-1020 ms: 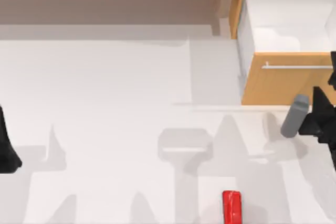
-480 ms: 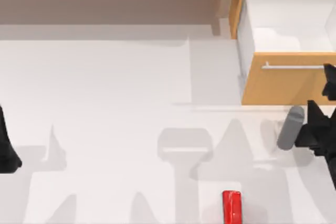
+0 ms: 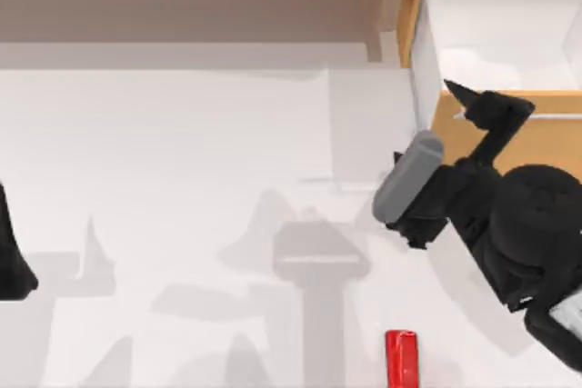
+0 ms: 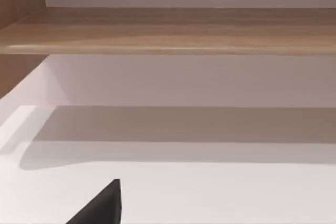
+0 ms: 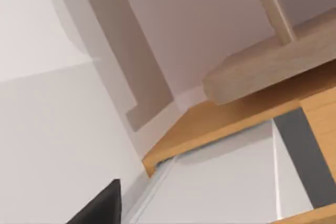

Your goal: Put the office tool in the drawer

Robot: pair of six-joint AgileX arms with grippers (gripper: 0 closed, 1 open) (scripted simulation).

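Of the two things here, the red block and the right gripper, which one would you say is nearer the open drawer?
The right gripper: it is just beside the drawer front. The red block sits alone at the table's near edge.

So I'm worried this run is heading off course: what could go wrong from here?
1. The right gripper sits away from the red block at the top view's bottom edge. It may close on nothing.
2. It is also close to the open drawer, so a swing could knock the front.

The left gripper is parked at the table's left.
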